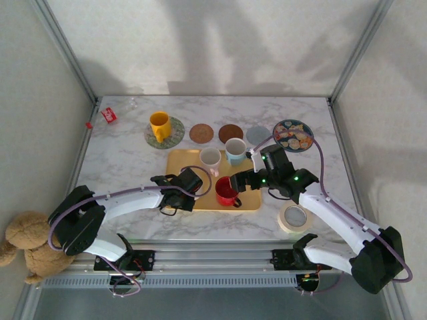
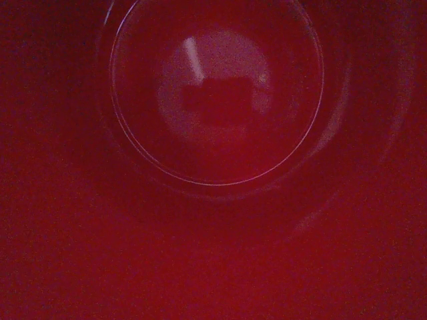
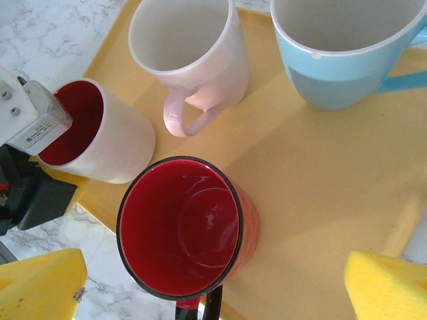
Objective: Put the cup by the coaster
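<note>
Left gripper (image 1: 199, 187) reaches the tipped white cup (image 3: 113, 143), jaws narrow at its rim; whether it grips cannot be told. Pinching the wall probably suits lifting it off the tray (image 3: 313, 193).

We identify the cup (image 3: 117, 143) as white outside and glossy red inside, and empty. It sits at the left edge of the yellow tray (image 3: 313, 173), just beside the red mug (image 3: 180, 227); we cannot confirm whether it stands fully upright. A brown coaster (image 1: 201, 133), a second brown coaster (image 1: 231, 133) and a grey coaster (image 1: 259, 136) lie flat in a row beyond the tray, apart from the cup.
</note>
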### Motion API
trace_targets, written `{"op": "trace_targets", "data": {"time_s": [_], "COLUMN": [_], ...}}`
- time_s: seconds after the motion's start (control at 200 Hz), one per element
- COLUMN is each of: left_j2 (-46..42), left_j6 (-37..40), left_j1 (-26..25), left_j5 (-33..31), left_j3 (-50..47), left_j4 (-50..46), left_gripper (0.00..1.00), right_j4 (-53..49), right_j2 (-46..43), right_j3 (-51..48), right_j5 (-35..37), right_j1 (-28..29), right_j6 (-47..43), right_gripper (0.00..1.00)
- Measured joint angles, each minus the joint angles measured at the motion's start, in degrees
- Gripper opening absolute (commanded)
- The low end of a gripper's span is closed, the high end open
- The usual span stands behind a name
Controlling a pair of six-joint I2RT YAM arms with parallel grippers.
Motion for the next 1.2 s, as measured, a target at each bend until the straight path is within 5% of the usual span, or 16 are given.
{"op": "trace_targets", "data": {"time_s": [0.771,1.201], "left_j2": [-8.3,-8.6], "left_j6": [-0.7,3.0], "left_j1": [0.4,8.0], "left_j5": [-6.9,-7.2], "left_j3": [4.1,11.8], "left_j4": [-5.3,-6.7], "left_gripper": [0.00,0.00], "right_j4": [-0.9,-3.5], "right_j2": [0.0,4.8], "right_j3": [7.6,17.6], "right_j5": [0.2,0.7], "right_j1": [0.0,0.0], "right_j6": [0.4,0.8], "right_gripper": [0.99,0.99]}}
